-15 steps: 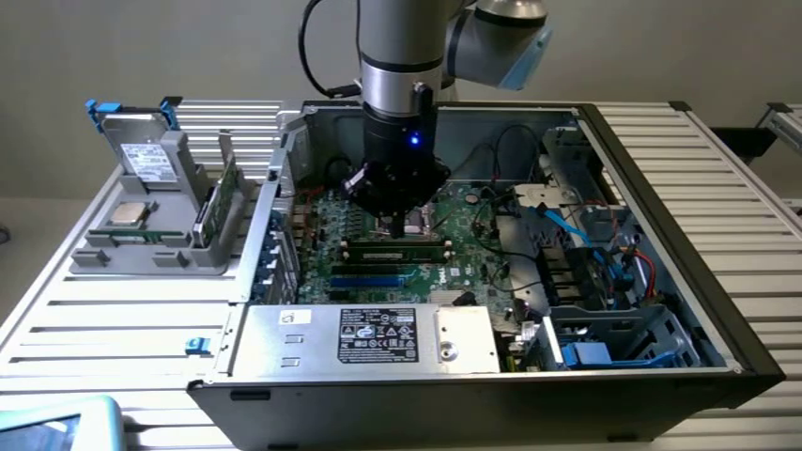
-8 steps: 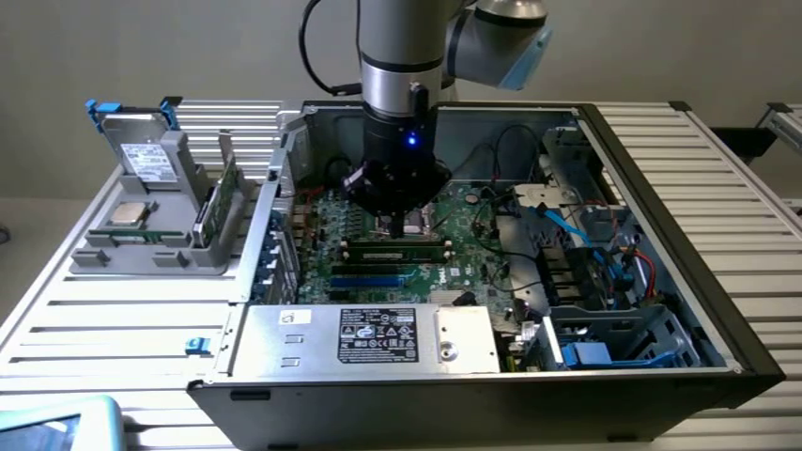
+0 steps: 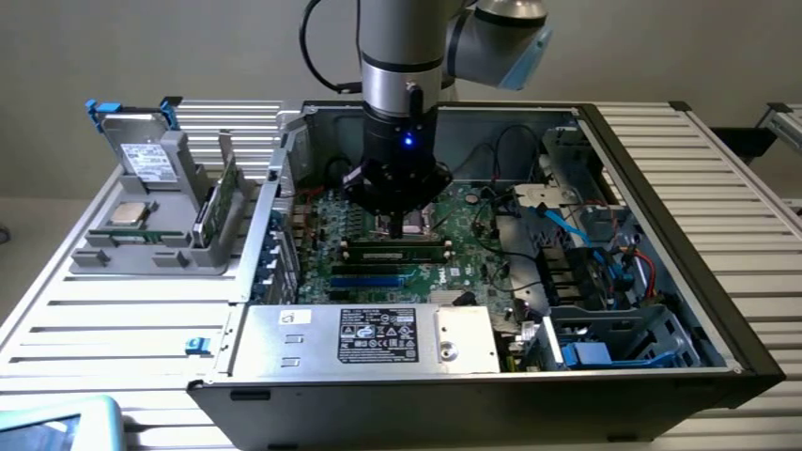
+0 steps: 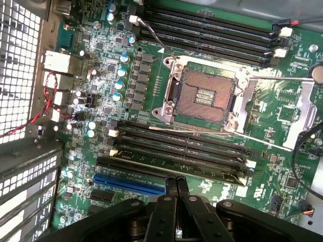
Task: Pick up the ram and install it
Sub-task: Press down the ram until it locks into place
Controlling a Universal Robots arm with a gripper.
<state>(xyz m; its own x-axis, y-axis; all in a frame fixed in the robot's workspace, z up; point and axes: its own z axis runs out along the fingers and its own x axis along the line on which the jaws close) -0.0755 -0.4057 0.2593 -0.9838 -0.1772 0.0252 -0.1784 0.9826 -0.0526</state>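
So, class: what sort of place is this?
Probably a computer-assembly test bench: an open desktop PC case on a slatted metal table, a robot gripper over its motherboard, and a parts holder alongside.

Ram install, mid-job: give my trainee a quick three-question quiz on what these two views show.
1. True or false: the gripper is shut and holds nothing.
2. Where does the ram lie? A) in a motherboard slot below the gripper; B) on the grey stand; C) between the fingers.
3. Fill in: the CPU socket on the motherboard is ____ (filled/empty).

Key: 1 true; 2 A; 3 empty.
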